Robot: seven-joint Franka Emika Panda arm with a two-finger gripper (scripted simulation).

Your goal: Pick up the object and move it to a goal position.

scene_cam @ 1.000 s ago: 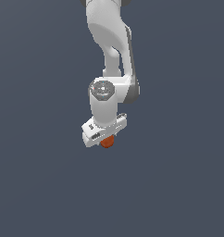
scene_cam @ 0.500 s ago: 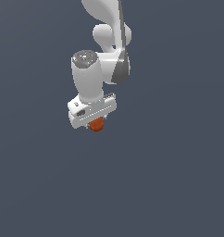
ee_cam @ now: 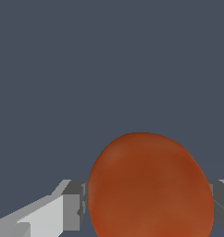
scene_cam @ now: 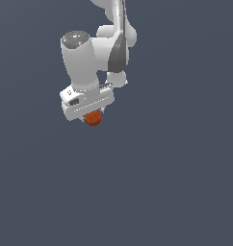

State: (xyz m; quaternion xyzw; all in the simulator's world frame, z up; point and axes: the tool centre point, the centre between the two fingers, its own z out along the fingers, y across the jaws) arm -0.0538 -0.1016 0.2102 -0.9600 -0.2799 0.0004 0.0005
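Ball point(scene_cam: 93, 118) clamped between fingers of end effector point(scene_cam: 91, 120), tucked just beneath white hand. Wrist view confirms: fingertips point(ee_cam: 73, 204) press both flanks of ball. Pickup looks done. Carry to goal remains; goal marker not visible.

The ball point(ee_cam: 151, 187) looks matt, faintly mottled orange-red; the fingers point(ee_cam: 72, 203) are smooth grey-white plastic.

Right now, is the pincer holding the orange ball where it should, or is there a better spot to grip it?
The hold looks right. The orange ball is round, so its widest middle is the part to grip, from above. The pincer does that, a finger on each opposite side. I would not regrip.
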